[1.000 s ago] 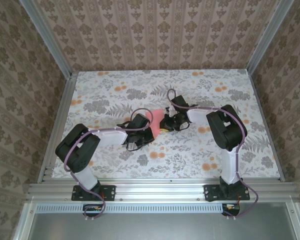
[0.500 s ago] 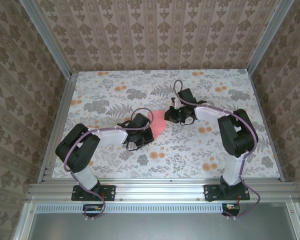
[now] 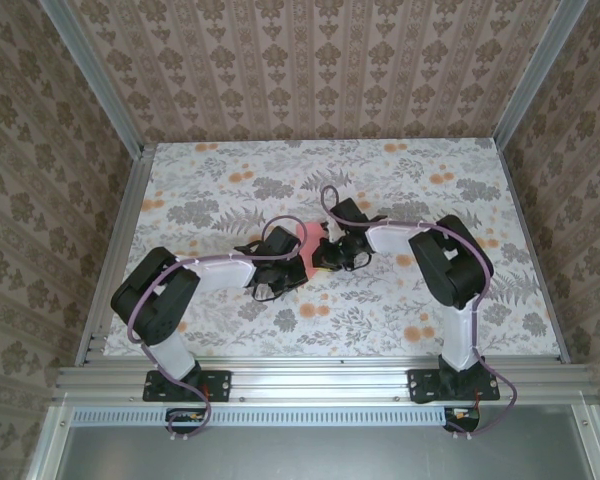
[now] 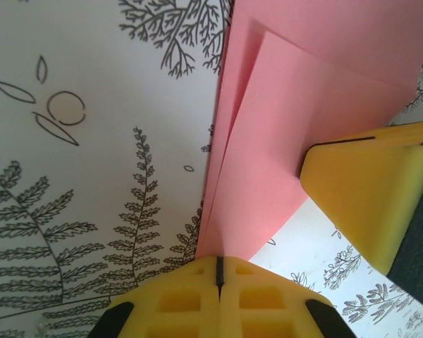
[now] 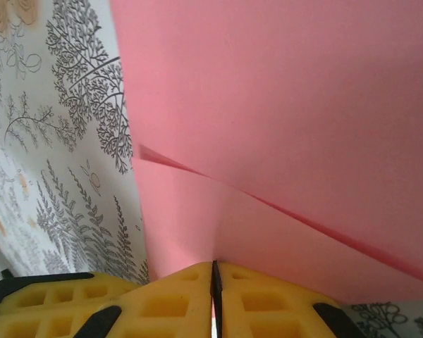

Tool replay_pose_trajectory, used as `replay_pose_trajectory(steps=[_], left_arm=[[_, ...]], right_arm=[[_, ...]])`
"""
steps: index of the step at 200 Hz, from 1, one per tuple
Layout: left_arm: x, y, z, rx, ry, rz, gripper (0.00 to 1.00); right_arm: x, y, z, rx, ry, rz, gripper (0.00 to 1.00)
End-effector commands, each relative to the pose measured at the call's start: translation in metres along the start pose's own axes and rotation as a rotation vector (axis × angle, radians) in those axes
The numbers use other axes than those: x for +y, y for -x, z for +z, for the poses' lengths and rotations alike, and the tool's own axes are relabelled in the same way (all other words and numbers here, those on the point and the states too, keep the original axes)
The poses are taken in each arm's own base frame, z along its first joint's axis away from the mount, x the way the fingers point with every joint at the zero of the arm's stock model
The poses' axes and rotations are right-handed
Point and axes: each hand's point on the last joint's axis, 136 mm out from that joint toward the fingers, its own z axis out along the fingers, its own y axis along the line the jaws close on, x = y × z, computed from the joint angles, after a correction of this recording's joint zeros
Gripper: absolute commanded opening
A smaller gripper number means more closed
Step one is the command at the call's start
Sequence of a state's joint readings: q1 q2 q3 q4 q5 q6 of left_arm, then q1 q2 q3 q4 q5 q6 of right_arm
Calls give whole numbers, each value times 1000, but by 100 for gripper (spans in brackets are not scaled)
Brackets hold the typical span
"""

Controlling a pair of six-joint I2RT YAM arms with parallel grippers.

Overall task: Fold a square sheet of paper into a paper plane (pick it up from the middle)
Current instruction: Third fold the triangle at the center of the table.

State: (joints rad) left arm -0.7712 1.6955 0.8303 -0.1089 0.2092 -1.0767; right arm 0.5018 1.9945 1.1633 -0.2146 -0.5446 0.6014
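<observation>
— Where's the paper?
— The square sheet of paper [image 3: 307, 238] lies part-folded at the worktop [image 3: 410, 300] middle. My left hand [image 4: 218, 278] is closed, pinching it, and my right hand is slightly open.
— Advice?
— I'd align the edges first, then press the crease.

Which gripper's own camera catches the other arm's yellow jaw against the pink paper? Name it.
The left gripper: past its shut jaws on the pink paper, a second yellow jaw juts in from the right.

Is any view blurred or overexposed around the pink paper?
Top external: even light, no glare, pink paper small but sharp. Left wrist: its fold edges crisp. Right wrist: paper slightly soft, table print blurring at top left.
</observation>
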Motion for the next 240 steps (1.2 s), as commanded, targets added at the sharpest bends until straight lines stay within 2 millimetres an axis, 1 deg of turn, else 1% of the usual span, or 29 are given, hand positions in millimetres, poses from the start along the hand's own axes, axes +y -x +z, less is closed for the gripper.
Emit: replay_pose_trajectory(steps=[1,23,31,41,54,72,81,94,111,116,126,146,157,181,219,240], left_arm=[[62,-29,4,94,227,-11,0],[58,-29,2,94,209,4,0],[55,-28,0,90,194,12,0],[46,-24,-5,78,159,27,2],[31,-16,-15,44,97,42,7],[11,0,-36,-23,17,51,14],[5,9,-46,-60,-14,51,17],[-2,19,-60,-108,-55,49,20],[-5,28,-71,-150,-87,47,22],[-5,29,-73,-156,-95,47,22],[-12,31,-74,-166,-135,57,22],[-26,31,-71,-151,-204,78,21],[-29,29,-65,-138,-215,87,19],[-30,29,-50,-109,-208,100,16],[-27,41,-31,-108,-136,120,12],[-19,49,-22,-124,-70,122,10]], right_arm=[[-25,21,-2,-34,-61,47,11],[-42,43,-12,-89,-77,87,11],[-42,49,-15,-100,-73,89,11],[-40,52,-18,-101,-74,79,11],[-36,47,-18,-87,-69,68,11],[-35,35,-11,-52,-68,71,11],[-35,29,-9,-41,-64,75,11],[-32,26,-10,-44,-48,76,11],[-22,28,-19,-65,-26,66,11],[-18,30,-23,-76,-20,57,11],[-10,34,-31,-99,-5,42,12],[-1,38,-40,-115,4,33,12],[0,37,-42,-113,8,37,12],[3,37,-46,-122,15,32,12],[11,35,-53,-143,51,14,15],[12,33,-54,-144,57,12,16]])
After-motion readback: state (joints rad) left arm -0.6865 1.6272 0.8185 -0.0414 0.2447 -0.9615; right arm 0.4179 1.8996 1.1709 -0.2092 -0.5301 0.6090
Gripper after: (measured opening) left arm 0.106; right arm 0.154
